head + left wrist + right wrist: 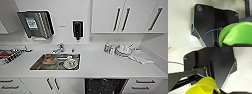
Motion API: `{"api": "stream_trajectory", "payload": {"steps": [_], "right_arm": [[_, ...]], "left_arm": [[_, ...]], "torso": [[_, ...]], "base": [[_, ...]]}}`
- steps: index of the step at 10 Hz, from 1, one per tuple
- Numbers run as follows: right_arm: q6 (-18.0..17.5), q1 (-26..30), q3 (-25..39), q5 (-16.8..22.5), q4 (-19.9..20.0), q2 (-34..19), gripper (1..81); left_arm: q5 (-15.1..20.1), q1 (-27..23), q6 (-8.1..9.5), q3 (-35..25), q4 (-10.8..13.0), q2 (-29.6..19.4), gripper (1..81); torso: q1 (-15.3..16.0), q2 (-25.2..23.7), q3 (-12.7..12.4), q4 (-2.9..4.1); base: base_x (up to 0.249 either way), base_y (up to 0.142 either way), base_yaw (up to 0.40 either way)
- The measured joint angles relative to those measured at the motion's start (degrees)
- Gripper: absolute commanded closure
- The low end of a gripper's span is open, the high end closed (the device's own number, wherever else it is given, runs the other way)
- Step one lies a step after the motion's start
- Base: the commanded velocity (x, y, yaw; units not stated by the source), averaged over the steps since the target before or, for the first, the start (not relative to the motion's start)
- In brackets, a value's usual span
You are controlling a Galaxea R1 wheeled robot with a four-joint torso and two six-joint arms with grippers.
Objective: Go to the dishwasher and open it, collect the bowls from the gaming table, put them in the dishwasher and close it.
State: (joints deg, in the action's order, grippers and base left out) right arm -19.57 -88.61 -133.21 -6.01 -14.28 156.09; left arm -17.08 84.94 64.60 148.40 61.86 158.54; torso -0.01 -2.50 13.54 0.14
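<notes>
I've a green bowl (238, 34) at the left wrist and a yellow bowl (202, 86) at the right — each looks carried, though I can't tell how the claws sit on them. Ahead and below, the dishwasher (106, 86) gapes dark under the counter (100, 63). I'd approach squarely, bowls level, lowering one at a time clear of the sink (56, 61) behind.

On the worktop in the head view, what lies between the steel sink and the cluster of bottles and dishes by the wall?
Between the stainless-steel sink and the cluster of bottles and white dishes, the head view shows just bare white worktop; the open dishwasher sits below it.
</notes>
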Motion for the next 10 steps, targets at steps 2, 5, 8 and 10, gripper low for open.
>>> {"api": "stream_trajectory", "payload": {"steps": [2, 5, 8, 10], "right_arm": [[0.0, 0.5, 0.0, 0.0, 0.0, 0.0, 81.1], [0.0, 1.1, -0.3, -0.4, 0.0, 0.0, 81.1], [0.0, 1.1, -0.3, -0.4, 0.0, 0.1, 81.1], [0.0, 1.0, -0.3, -0.7, 0.0, 0.1, 81.1]], "left_arm": [[-2.7, -2.0, 3.32, -0.1, 0.0, -1.4, 81.1], [-3.7, -5.5, 4.86, -1.3, 0.1, -3.0, 81.1], [-6.0, -9.6, 6.81, -6.1, 0.2, -9.1, 81.1], [-7.1, -12.5, 8.85, -11.6, 1.3, -13.6, 81.1]], "torso": [[0.0, 0.0, 4.0, 0.0], [0.1, 0.1, 6.7, 0.0], [0.1, 0.1, 6.6, 0.0], [0.1, 0.1, 6.6, 0.0]], "base": [[0.0, 0.0, 0.0], [0.0, 0.0, 0.0], [0.0, 0.0, 0.0], [0.0, 0.0, 0.0]]}}
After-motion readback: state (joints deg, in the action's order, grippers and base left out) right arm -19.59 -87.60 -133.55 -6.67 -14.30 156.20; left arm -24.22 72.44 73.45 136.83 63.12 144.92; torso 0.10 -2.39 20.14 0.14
